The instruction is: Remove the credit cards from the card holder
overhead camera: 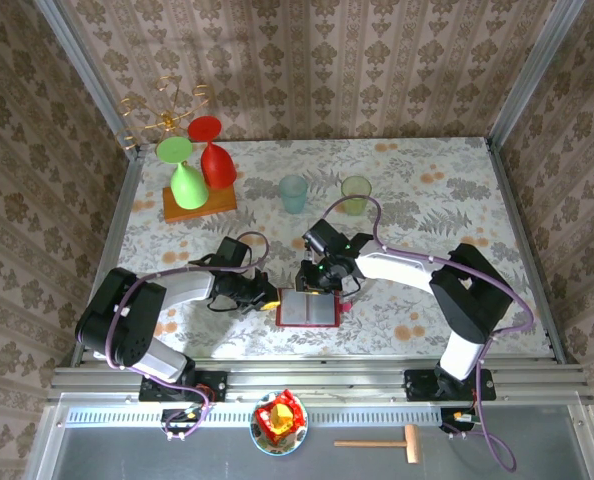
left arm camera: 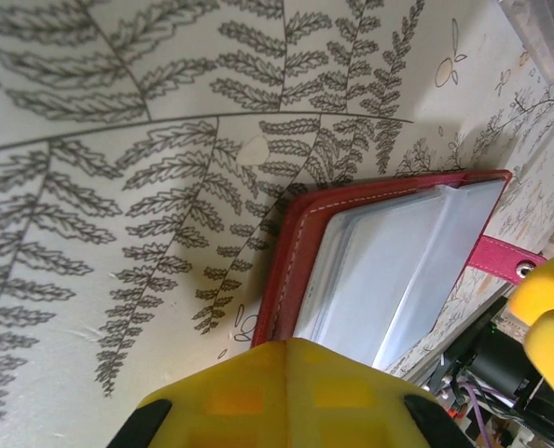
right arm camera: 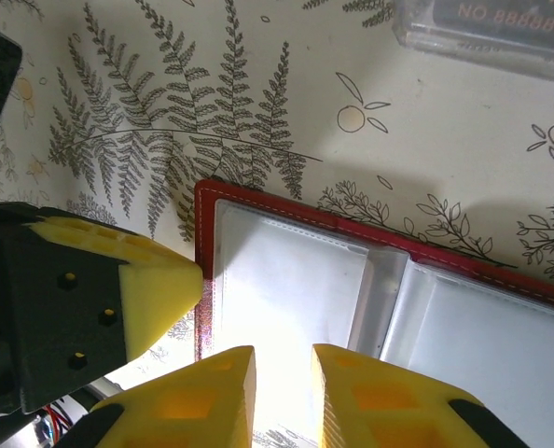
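The red card holder (overhead camera: 307, 312) lies open and flat on the leafy surface (overhead camera: 427, 190), near the front edge, between the two arms. The left arm (overhead camera: 177, 290) bends at its elbow and reaches low to the right, so its tip comes to the holder's left edge. Its jaws are closed, and their yellow tip touches the red border there. It is not clear if they pinch the border. The right arm (overhead camera: 407, 267) bends at its elbow and stretches to the left, with its tip pointing down over the holder. Its jaws are open just a little, with a thin gap, and they hang over a clear pocket with nothing seen between them. The pockets look pale, and it is hard to tell if cards sit inside. A clear box (right arm camera: 487, 28) lies near the holder.
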Controlling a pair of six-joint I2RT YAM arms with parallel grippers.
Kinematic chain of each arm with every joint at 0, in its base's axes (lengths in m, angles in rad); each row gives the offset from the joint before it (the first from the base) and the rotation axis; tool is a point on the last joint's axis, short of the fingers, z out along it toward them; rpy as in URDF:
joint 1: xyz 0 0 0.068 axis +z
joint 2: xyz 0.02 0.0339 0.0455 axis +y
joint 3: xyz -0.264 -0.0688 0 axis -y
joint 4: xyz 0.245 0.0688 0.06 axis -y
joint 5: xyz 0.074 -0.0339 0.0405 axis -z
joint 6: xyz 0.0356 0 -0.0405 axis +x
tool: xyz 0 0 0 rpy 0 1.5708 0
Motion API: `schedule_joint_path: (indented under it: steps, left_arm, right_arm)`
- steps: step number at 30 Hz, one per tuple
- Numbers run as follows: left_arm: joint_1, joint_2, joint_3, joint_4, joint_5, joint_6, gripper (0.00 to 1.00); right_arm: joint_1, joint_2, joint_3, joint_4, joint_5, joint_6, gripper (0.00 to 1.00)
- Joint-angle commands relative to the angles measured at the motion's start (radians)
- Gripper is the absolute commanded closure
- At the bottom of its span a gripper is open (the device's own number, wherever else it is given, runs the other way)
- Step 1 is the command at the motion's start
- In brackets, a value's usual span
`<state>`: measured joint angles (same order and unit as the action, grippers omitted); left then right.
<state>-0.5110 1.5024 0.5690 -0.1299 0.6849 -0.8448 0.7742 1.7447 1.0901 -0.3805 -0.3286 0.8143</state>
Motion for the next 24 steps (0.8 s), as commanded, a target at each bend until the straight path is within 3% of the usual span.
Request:
schedule_joint_path:
  steps: [1, 15, 24]
  left_arm:
    - [-0.007, 0.007, -0.017, 0.007, 0.007, -0.008, 0.93]
    - [-0.007, 0.027, -0.021, -0.024, -0.017, -0.003, 0.93]
    - [-0.007, 0.037, -0.023, -0.025, -0.022, -0.002, 0.92]
  right_arm:
    - [0.013, 0.026, -0.017, 0.019, -0.038, 0.029, 0.76]
    - [0.051, 0.083, -0.017, 0.023, -0.085, 0.061, 0.62]
    - [0.052, 0.096, -0.012, -0.014, -0.052, 0.059, 0.61]
